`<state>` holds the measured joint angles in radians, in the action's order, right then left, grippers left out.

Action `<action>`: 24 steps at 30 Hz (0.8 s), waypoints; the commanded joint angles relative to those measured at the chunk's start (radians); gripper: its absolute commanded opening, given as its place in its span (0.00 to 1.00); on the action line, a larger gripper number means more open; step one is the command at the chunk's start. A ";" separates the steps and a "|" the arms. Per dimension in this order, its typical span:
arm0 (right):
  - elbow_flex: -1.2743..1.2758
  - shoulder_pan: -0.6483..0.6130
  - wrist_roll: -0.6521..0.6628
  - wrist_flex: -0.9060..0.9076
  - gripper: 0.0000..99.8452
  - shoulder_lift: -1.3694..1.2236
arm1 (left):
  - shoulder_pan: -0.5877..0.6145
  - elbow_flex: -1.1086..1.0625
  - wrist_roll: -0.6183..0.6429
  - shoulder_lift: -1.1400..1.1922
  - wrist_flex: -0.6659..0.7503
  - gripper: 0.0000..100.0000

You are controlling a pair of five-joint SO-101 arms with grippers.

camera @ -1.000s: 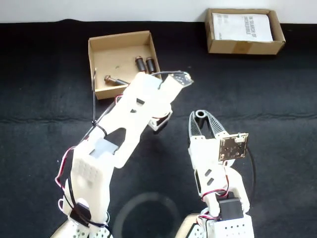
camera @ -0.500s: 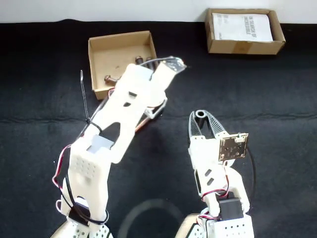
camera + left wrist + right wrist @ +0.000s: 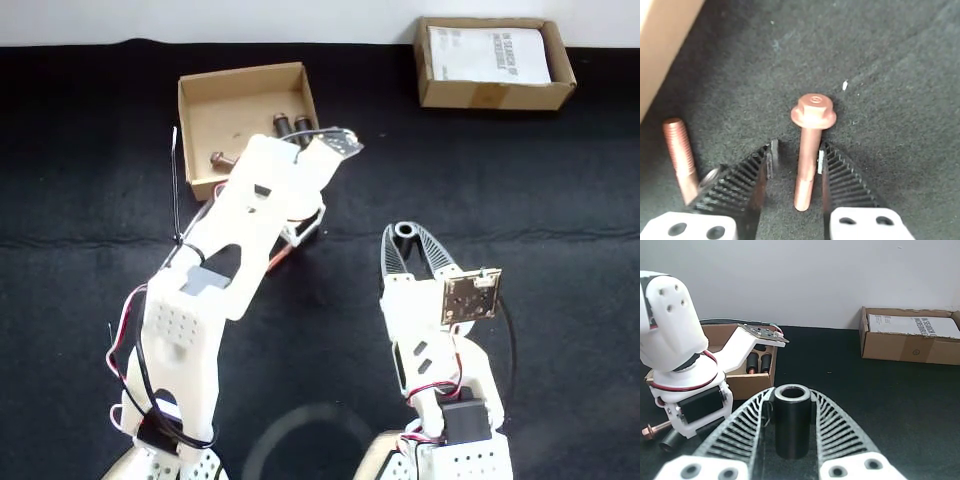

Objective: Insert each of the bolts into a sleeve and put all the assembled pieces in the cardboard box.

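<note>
Bolt [image 3: 809,150] with a flanged head is laid flat on the black tabletop [image 3: 890,75]. Its shank is straddled by the left claw [image 3: 796,152], whose fingers are spread apart and not clamped on it. A second bolt [image 3: 679,155] is laid just beside that claw, near the wall of the cardboard box [image 3: 660,45]. A black sleeve [image 3: 792,425] is held upright, clamped in the right claw [image 3: 792,396], well apart from the box. Inside the box, two sleeved pieces [image 3: 290,128] are laid side by side, and a third piece [image 3: 222,160] is partly hidden by the left arm [image 3: 240,230].
</note>
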<state>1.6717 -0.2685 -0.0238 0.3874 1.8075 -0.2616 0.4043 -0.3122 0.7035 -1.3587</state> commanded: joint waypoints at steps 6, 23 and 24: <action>0.142 -0.001 0.011 0.002 0.01 0.010 | -0.042 0.025 -0.002 0.007 0.112 0.15; 0.142 0.025 0.005 0.002 0.01 0.010 | -0.076 0.036 0.003 0.062 0.120 0.01; 0.142 0.024 0.005 0.002 0.01 0.010 | -0.076 0.038 0.025 0.053 0.120 0.01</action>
<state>1.6717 -0.2501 -0.0238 0.3874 1.8075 -0.3322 0.4196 -0.3107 0.7664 -1.2666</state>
